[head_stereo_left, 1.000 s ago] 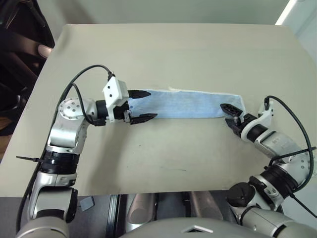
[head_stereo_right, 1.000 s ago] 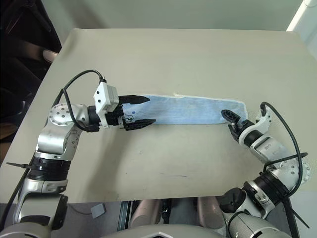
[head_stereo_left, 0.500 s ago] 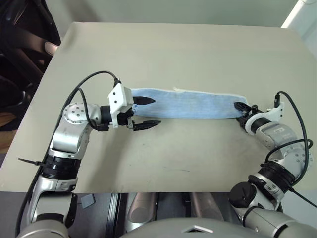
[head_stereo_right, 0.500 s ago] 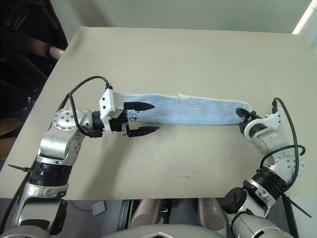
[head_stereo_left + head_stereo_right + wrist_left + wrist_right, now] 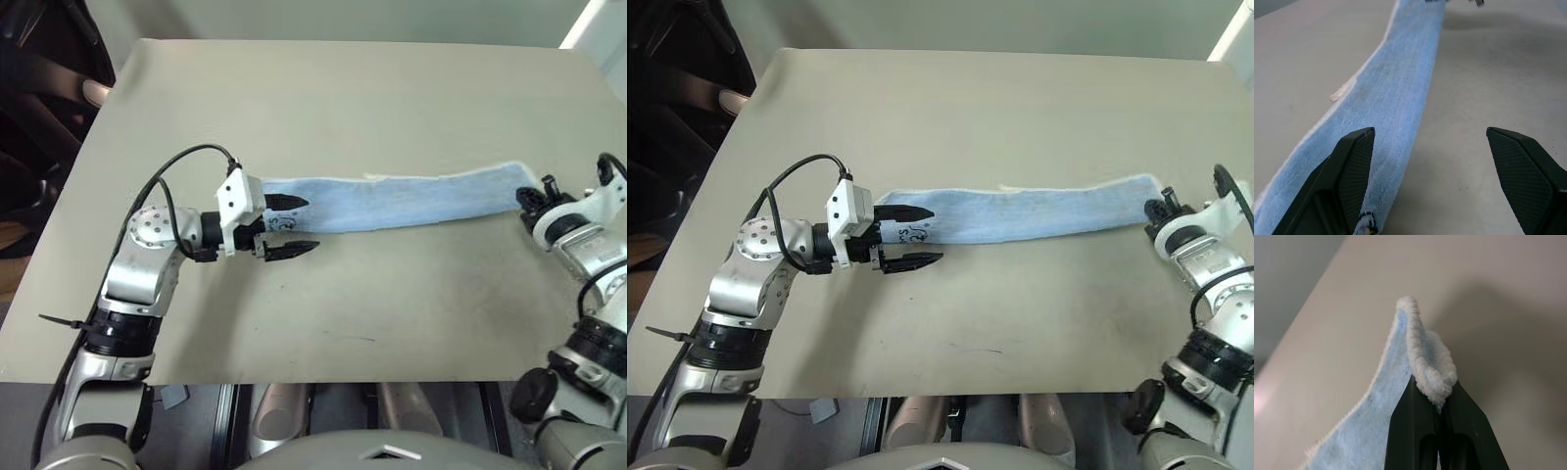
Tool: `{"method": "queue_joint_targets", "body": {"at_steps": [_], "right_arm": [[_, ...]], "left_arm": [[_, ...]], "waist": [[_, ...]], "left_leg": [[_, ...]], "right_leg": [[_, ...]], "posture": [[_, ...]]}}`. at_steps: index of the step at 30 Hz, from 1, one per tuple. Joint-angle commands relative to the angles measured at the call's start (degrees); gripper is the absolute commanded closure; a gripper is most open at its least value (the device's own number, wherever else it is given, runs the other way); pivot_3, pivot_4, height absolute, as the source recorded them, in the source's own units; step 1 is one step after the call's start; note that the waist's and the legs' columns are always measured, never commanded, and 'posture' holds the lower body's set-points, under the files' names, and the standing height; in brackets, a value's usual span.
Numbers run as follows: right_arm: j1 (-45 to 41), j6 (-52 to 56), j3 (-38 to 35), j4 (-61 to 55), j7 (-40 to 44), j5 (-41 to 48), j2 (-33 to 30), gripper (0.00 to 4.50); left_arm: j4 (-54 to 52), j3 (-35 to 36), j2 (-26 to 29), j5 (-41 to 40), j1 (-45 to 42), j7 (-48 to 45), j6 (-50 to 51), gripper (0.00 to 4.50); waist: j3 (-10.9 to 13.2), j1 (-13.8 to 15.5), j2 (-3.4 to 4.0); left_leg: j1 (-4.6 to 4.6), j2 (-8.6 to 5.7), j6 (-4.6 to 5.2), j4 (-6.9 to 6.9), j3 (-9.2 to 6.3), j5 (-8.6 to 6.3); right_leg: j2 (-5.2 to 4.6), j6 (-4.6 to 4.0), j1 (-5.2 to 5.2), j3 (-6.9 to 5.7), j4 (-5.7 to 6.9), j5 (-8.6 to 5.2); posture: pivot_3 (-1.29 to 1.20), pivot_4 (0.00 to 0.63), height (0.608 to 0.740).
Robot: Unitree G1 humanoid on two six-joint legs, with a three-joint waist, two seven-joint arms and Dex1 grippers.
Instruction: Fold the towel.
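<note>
Plain beige table (image 5: 323,108) (matte) carries the towel (image 5: 411,199), stretched long.

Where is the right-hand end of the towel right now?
The towel has its right end pinched in the shut right tool near the table right edge.

2 head eyes overlook table (image 5: 392,98); wrist cameras close

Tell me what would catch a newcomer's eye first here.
A long, narrow blue towel stretched across the middle of the tan table. The right end effector is shut on its right end, lifted off the table, while the left end effector stands open at the left end.
</note>
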Motion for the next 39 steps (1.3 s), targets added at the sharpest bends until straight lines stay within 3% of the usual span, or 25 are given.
{"method": "queue_joint_targets", "body": {"at_steps": [1, 4, 6, 11, 15, 21, 29, 37, 39], "right_arm": [[-0.9, -1.6, 11.9, -5.7, 12.4, -8.5, -7.5, 4.45], [-3.7, -6.1, 29.9, -10.2, 26.3, -20.9, -16.2, 4.45], [-6.1, -9.8, 38.4, -10.7, 32.6, -27.5, -18.1, 4.45], [-13.4, -13.1, 51.6, -8.0, 41.0, -36.8, -11.9, 4.45], [-15.1, -14.1, 56.2, -5.2, 44.0, -42.5, -7.6, 4.45], [-13.4, -15.3, 56.5, -2.1, 45.7, -48.0, -2.9, 4.45], [-10.6, -15.2, 47.7, -7.1, 48.8, -44.9, -1.7, 1.83], [-6.4, -10.0, 35.4, -14.1, 52.0, -34.3, -0.7, 1.83], [-7.2, -10.0, 33.9, -11.2, 50.9, -34.3, 0.5, 2.19]], "left_arm": [[-2.2, -0.1, -0.4, -0.4, -0.2, 0.3, -0.7, 0.55], [-1.9, -0.6, -1.1, -0.2, -0.7, 0.5, -0.6, 0.55], [-1.8, -0.8, -1.5, -0.1, -0.8, 0.6, -0.6, 0.55], [-1.8, -1.2, -2.1, 0.1, -1.2, 1.1, -0.6, 0.55], [-2.4, -1.1, -2.1, -0.1, -0.8, 1.7, -0.4, 0.55], [-5.2, 0.3, -0.8, -0.9, 1.9, 3.2, 0.7, 0.55], [-7.9, 2.3, -0.6, -3.1, 4.2, 5.4, 3.1, 0.55], [-11.1, 8.2, -1.3, -9.2, 10.4, 10.7, 9.4, 0.55], [-11.8, 9.5, -1.8, -10.7, 11.9, 11.8, 10.6, 0.55]], "waist": [[0.0, 0.0, 0.01], [0.0, -0.3, 0.12], [0.0, -0.6, 0.10], [0.0, -1.2, 0.09], [0.0, -1.1, 0.09], [0.0, -1.0, 0.09], [0.0, -1.1, 0.09], [0.0, -1.2, 0.06], [0.0, -1.3, 0.06]], "left_leg": [[0.01, 0.03, 0.00, 0.00, 0.00, 0.01], [-0.01, 0.04, 0.01, 0.01, 0.04, 0.07], [0.01, 0.06, -0.01, -0.01, 0.02, 0.11], [0.01, 0.09, 0.01, 0.05, 0.03, 0.12], [-0.02, 0.11, 0.02, 0.03, 0.02, 0.12], [-0.03, 0.09, 0.07, 0.14, 0.04, 0.11], [-0.01, 0.09, -0.01, 0.15, 0.05, 0.19], [0.04, 0.10, -0.06, 0.09, 0.08, 0.20], [0.05, 0.10, -0.09, 0.09, 0.07, 0.22]], "right_leg": [[0.02, -0.03, 0.00, -0.02, 0.01, 0.01], [0.01, -0.05, -0.01, -0.02, 0.02, 0.06], [0.03, -0.09, 0.02, -0.04, -0.01, 0.06], [0.08, -0.04, 0.02, -0.03, -0.03, 0.11], [0.08, -0.05, -0.02, -0.06, -0.04, 0.10], [0.00, -0.27, 0.03, -0.09, -0.06, 0.04], [0.03, -0.67, 0.03, -0.07, 0.00, -0.09], [0.06, -0.73, 0.06, -0.06, 0.00, -0.16], [0.08, -0.72, 0.07, -0.05, 0.00, -0.16]], "posture": [[0.00, 0.150, 0.735], [0.00, 0.150, 0.735], [0.00, 0.150, 0.735], [0.00, 0.150, 0.735], [0.00, 0.150, 0.735], [0.00, 0.150, 0.735], [0.00, 0.150, 0.735], [0.00, 0.150, 0.735], [0.00, 0.150, 0.735]]}}
